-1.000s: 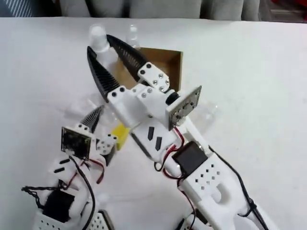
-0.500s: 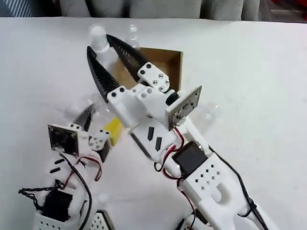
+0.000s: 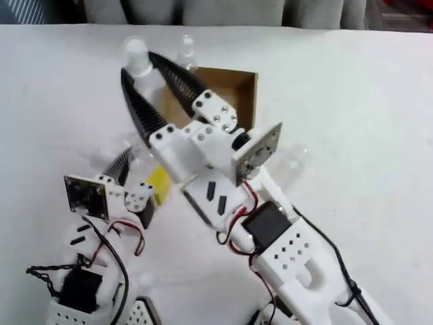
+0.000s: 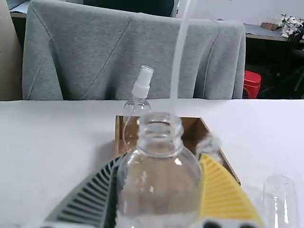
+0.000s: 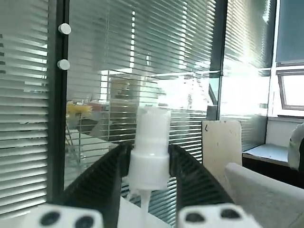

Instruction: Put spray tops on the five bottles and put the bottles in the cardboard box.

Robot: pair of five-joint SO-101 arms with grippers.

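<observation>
At 8 o'clock, left gripper [image 3: 141, 168]: I am pinching an open-necked clear bottle [image 4: 159, 180] upright between my grey and yellow fingers. It sits just short of the cardboard box [image 3: 238, 80], which is at 12 o'clock.
Toward 11 o'clock, right gripper [image 3: 137, 64]: my black fingers are pressed onto the white spray top [image 5: 149, 156]. I hold it nozzle up above the table, by the box's far-left corner.
Dip tube [image 4: 178, 61]: it hangs straight down from the spray top and its lower end meets the bottle's neck. I cannot tell whether the tip is already inside.
What has changed: over the last second my left wrist has swung toward 9 o'clock, carrying the bottle with it. My right gripper has crept a touch toward 8 o'clock with the spray top.
What that means: I judge both moves are lining the neck up under the tube. The spray top's collar sits well above the neck, so nothing is seated or screwed yet.
Capped bottle [image 4: 137, 99]: it already wears its spray top and stands inside the box at 12 o'clock, in its far-left corner.
Clear bottle [image 4: 280, 199]: it lies on the table near 3 o'clock, apart from both grippers.
Progress: early, by my reckoning, since this bottle still needs capping and boxing.
</observation>
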